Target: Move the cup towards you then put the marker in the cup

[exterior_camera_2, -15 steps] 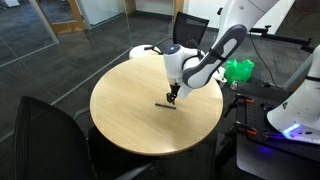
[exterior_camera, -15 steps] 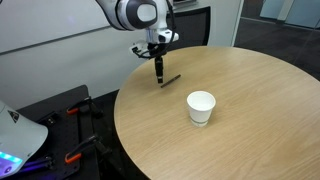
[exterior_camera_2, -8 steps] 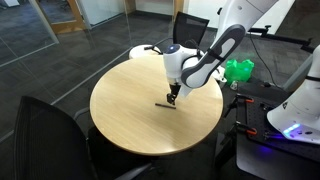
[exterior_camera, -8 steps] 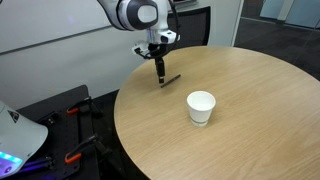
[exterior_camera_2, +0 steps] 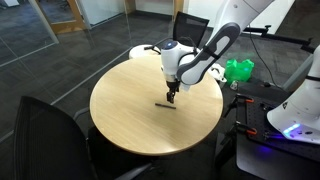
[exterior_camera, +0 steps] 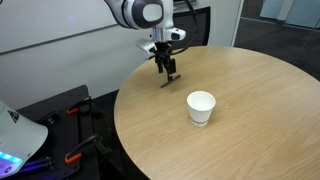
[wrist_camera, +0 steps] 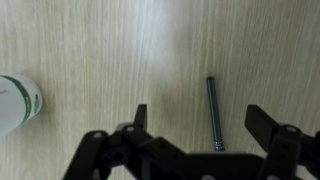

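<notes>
Under the wrist, the jaws stand wide open over the desk [wrist_camera: 90,40], with the marker [wrist_camera: 213,112] lying flat between them. It seems thin, stiff, light, and may roll; its middle is the best hold. Farther off stands the cup [wrist_camera: 15,103], upright, light, probably easy to crush.

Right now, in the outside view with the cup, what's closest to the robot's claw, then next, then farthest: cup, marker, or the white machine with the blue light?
From the gripper:
1. Marker, on the table just below it.
2. Cup, farther across the tabletop, toward the camera.
3. White machine with the blue light, off the table, lower left.
</notes>
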Controlling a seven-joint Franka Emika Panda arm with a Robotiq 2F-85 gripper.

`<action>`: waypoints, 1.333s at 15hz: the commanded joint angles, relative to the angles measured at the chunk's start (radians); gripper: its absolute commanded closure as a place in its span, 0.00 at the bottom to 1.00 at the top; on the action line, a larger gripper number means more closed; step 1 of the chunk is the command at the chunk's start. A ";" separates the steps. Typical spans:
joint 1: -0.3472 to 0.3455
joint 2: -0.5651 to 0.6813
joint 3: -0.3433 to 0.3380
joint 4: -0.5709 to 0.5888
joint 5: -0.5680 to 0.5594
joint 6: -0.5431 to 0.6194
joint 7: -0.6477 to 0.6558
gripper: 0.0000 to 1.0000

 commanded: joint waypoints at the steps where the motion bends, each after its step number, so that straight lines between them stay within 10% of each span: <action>1: 0.010 0.042 -0.002 0.027 -0.033 0.045 -0.067 0.00; 20: 0.017 0.184 0.013 0.139 -0.009 0.199 -0.145 0.00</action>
